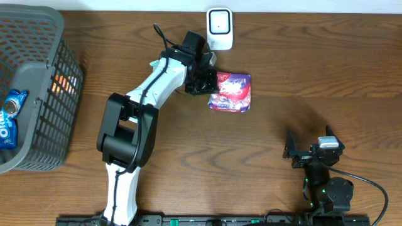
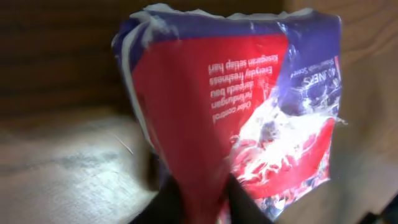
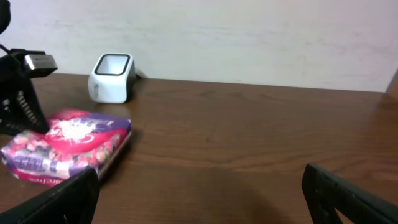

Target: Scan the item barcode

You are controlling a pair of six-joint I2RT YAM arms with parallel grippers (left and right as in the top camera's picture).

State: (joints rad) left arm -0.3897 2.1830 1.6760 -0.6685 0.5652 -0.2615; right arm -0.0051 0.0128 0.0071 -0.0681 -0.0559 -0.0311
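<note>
The item, a purple and red soft package, lies flat on the table just below and to the right of the white barcode scanner. My left gripper is at the package's left edge. In the left wrist view the package takes up the middle and right of the frame and its red edge runs down between my parted dark fingers; the left gripper is open around that edge. My right gripper rests at the front right, wide open and holding nothing. From the right wrist I see the package and the scanner. No barcode shows.
A grey wire basket stands at the left edge of the table with a blue cookie pack inside. The left arm stretches diagonally from the front to the scanner. A pale wall runs behind the table.
</note>
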